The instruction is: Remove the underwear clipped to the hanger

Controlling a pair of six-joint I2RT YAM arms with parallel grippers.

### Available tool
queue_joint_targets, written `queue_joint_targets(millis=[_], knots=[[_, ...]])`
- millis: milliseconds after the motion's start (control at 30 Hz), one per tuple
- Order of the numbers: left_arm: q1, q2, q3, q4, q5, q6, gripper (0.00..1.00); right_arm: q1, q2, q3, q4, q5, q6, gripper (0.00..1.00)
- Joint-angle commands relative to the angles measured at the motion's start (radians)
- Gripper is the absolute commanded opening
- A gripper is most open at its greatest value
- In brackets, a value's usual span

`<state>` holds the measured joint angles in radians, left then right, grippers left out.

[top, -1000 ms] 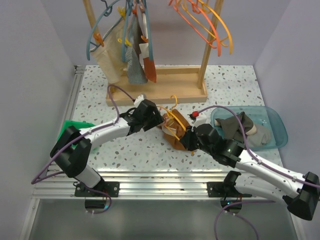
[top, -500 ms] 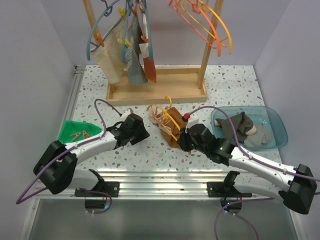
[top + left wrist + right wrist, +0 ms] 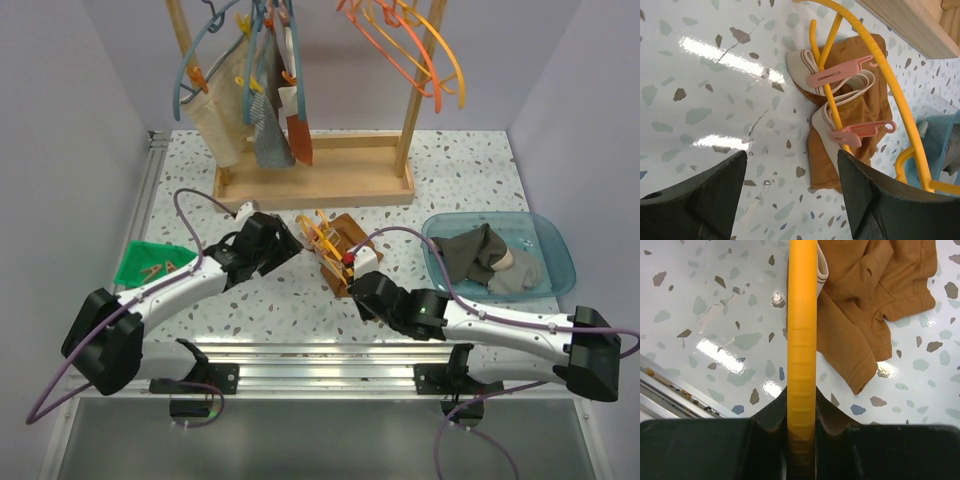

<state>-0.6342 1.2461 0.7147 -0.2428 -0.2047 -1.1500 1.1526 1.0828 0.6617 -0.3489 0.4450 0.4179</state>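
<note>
Right tool [image 3: 801,432] pinches the hanger [image 3: 801,315], partly hiding the underwear [image 3: 875,290]; left tool [image 3: 791,167] gapes.

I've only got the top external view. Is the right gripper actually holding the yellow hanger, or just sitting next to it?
Observer: Holding it. The right wrist view shows the right gripper shut on the hanger, with the yellow bar running straight out from between its fingers.
Operator: How many clips are on the underwear?
Observer: The left wrist view shows two pink clips. Both sit on the pale waistband of the underwear.
Operator: And the left gripper?
Observer: The left gripper is open, with its fingers wide apart. It hovers over the table beside the clips and holds nothing.
</note>
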Motion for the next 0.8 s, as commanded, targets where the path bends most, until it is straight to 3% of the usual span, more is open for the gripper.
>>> queue_joint_targets(millis=[0, 367, 633, 733, 767], knots=[[0.008, 0.114, 0.121, 0.013, 0.016, 0.033, 0.77, 0.012, 0.006, 0.035, -0.01, 0.069, 0.005, 0.0], [0.007, 0.26, 0.235, 0.05, 0.039, 0.069, 0.77, 0.015, 0.028, 0.073, -0.006, 0.024, 0.027, 0.0], [0.007, 0.217, 0.175, 0.145, 0.051, 0.045, 0.76, 0.015, 0.011, 0.072, -0.012, -0.002, 0.064, 0.0], [0.005, 0.249, 0.172, 0.149, 0.089, 0.053, 0.73, 0.015, 0.011, 0.075, -0.013, 0.0, 0.076, 0.0], [0.002, 0.259, 0.169, 0.149, 0.109, 0.052, 0.68, 0.016, 0.012, 0.075, -0.01, 0.0, 0.082, 0.0]])
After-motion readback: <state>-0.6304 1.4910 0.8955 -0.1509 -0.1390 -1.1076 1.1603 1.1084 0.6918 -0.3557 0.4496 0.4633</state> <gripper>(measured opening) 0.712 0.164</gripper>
